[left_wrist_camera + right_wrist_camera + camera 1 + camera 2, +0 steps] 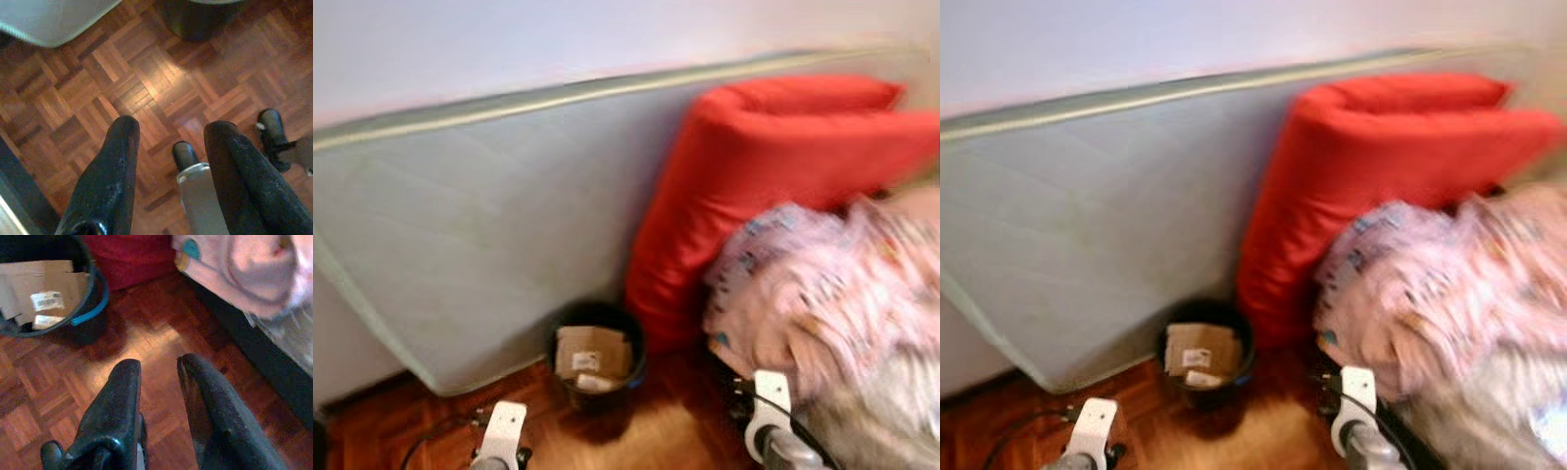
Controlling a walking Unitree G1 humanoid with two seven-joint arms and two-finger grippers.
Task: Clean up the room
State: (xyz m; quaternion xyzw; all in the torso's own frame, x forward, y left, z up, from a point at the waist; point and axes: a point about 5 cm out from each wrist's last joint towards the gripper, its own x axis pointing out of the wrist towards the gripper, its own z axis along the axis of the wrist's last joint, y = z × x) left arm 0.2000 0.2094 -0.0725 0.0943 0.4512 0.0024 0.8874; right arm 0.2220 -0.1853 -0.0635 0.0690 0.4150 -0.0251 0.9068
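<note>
Both head views are softly motion-blurred, worst on the crumpled pink patterned blanket (832, 294) at the right edge, under even, bright daylight. A pale glare patch shines on the brown parquet wood floor (161, 83) in both wrist views. The round black waste bin (83, 313) casts a dark shadow beside itself.

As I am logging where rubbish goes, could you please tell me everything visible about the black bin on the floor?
The black bin is a small round bucket, plastic by its look, with a blue handle hanging down its side. It stands upright on the parquet floor, close before the leaning grey mattress and beside the red cushion. Flattened brown cardboard pieces with white labels stick up inside. Neither gripper touches it.
</note>
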